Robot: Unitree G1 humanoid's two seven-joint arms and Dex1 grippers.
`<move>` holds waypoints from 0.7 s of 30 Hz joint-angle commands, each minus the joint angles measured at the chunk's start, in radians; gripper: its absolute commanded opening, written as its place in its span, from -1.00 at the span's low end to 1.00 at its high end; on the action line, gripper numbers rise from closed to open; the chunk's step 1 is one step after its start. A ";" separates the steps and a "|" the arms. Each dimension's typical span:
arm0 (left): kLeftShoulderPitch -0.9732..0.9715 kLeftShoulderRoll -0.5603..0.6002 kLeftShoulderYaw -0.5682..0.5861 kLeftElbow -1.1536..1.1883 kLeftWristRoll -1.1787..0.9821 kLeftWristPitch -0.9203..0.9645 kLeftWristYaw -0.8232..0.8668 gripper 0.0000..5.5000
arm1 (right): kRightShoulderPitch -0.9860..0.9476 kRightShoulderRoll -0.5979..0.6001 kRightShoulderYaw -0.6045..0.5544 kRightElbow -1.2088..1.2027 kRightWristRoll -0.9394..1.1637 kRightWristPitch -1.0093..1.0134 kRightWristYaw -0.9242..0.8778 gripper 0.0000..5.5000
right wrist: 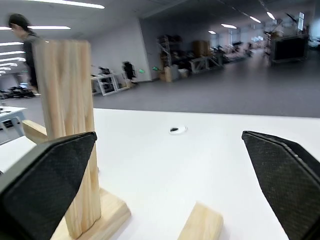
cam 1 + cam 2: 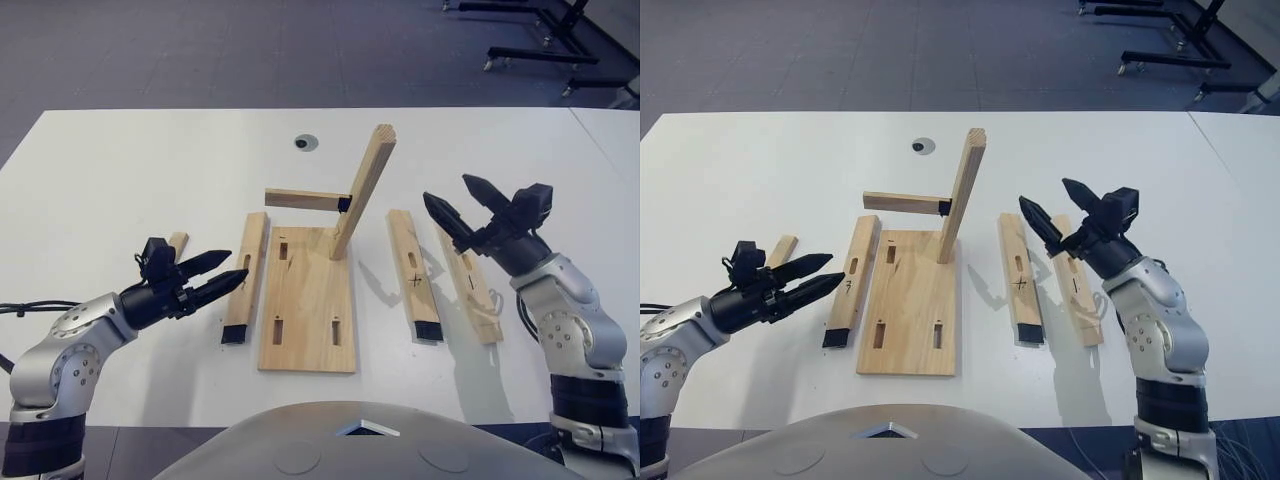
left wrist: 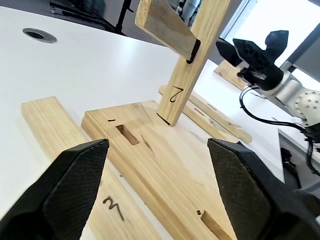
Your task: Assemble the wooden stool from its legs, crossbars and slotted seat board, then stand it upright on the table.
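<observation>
White rectangular surface (image 2: pixel 120 170) spans the head view. Flat pale wooden slotted seat board (image 2: pixel 305 320) lies at centre frame. One tall pale wooden leg (image 2: pixel 365 185) stands, leaning slightly, in the board's upper-right slot. A short wooden crossbar (image 2: pixel 300 200) juts from it toward frame left, joined at a dark bracket.

Loose: a black-tipped leg (image 2: pixel 245 275) lies just left of the board and another black-tipped leg (image 2: pixel 412 272) just right of it. A further wooden piece (image 2: pixel 470 290) lies right again, partly behind the right arm. A small wooden stick (image 2: pixel 178 243) lies at left, beside the left arm.

Left end effector (image 2: pixel 238 264): fingers apart, holding nothing, lower left, near the left loose leg. Right end effector (image 2: pixel 446 190): fingers wide apart, holding nothing, above the right-hand pieces.

Progress (judged): early. One leg and one crossbar are fitted; the other slots are unfilled and the stool is not yet stood up.

The left wrist view shows pen marks on both nearer legs and the open slot beside the seated foot. The right wrist view shows that foot close up.
</observation>
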 commanded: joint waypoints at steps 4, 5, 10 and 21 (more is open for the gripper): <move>0.101 -0.143 -0.019 -0.187 -0.054 -0.020 0.165 0.31 | 0.114 -0.078 -0.064 -0.027 -0.086 0.185 -0.128 0.95; 0.110 -0.158 -0.019 -0.204 -0.067 -0.019 0.186 0.31 | 0.126 -0.081 -0.073 -0.027 -0.083 0.206 -0.129 0.95; 0.154 -0.201 -0.020 -0.268 -0.099 -0.031 0.254 0.31 | 0.183 -0.100 -0.061 -0.039 -0.113 0.331 -0.154 0.95; 0.154 -0.210 -0.075 -0.295 -0.120 -0.050 0.292 0.31 | 0.253 -0.073 -0.007 -0.058 -0.201 0.460 -0.190 0.66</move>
